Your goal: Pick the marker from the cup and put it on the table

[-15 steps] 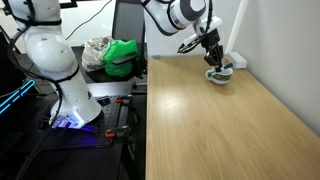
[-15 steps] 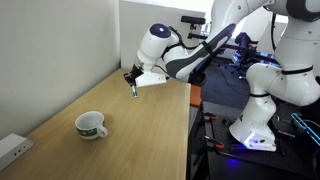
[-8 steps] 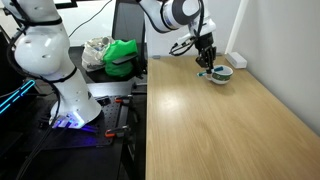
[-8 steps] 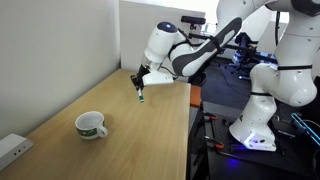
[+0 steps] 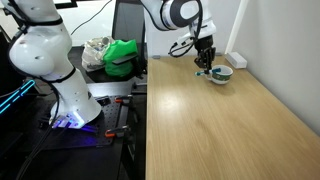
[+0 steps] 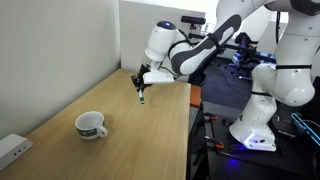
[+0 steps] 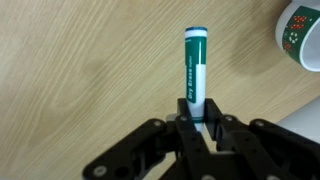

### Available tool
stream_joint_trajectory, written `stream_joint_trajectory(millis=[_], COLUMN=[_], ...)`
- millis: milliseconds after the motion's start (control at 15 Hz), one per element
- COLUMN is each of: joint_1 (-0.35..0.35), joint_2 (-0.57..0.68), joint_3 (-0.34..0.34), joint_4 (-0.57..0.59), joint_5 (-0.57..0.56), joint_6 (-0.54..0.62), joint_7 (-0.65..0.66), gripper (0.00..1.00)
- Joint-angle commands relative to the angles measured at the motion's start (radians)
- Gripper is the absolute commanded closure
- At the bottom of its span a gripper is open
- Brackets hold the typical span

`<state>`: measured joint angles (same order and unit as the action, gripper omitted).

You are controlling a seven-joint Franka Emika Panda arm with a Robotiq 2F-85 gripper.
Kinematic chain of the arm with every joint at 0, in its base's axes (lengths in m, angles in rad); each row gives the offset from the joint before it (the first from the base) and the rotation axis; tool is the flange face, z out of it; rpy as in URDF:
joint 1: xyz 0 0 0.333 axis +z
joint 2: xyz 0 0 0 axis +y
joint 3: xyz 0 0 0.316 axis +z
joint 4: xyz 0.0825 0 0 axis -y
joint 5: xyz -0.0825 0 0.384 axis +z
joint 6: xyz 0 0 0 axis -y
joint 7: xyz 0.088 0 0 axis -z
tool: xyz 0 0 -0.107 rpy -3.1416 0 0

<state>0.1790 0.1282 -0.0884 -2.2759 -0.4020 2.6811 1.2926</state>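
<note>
My gripper (image 7: pixel 199 128) is shut on the marker (image 7: pixel 194 67), a green stick with a white end, which points sideways out from the jaws. In both exterior views the gripper (image 6: pixel 140 82) (image 5: pixel 205 55) holds the marker (image 6: pixel 143 96) above the light wood-grain table (image 6: pixel 130 135) (image 5: pixel 220 125). The white cup (image 6: pixel 90 126) with greenish markings stands on the table apart from the gripper. It also shows in an exterior view (image 5: pixel 220 73), next to the gripper, and at the top right corner of the wrist view (image 7: pixel 300 32).
A white box sits at the table's edge by the wall. A dark bench with green cloth (image 5: pixel 122 57) behind it and the base of the white robot arm (image 5: pixel 45 50) stand beside the table.
The gripper with the marker has moved away from the cup, along the table, and a little lower. In the last half second it has hardly moved.
</note>
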Motion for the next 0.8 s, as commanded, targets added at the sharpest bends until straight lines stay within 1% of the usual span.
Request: stream_joint_trajectory(millis=[0, 67, 133, 200, 267, 400, 467, 733], joint_1=[-0.032, -0.032, -0.032, -0.032, -0.032, -0.026, -0.023, -0.013], joint_2=[-0.025, -0.022, -0.019, -0.016, -0.016, -0.017, -0.019, -0.029], joint_3=[0.035, 0.037, 0.042, 0.046, 0.050, 0.056, 0.061, 0.070], joint_4=[-0.014, -0.011, -0.008, -0.005, -0.002, 0.001, 0.002, 0.007], joint_5=[0.054, 0.061, 0.070, 0.074, 0.075, 0.067, 0.062, 0.028], joint_6=[-0.005, -0.008, -0.008, -0.013, -0.016, -0.021, -0.021, -0.030], joint_7=[-0.054, -0.055, -0.058, -0.055, -0.052, -0.044, -0.043, -0.016], gripper=[0.48, 0.41, 0.32, 0.26, 0.17, 0.04, 0.00, 0.00])
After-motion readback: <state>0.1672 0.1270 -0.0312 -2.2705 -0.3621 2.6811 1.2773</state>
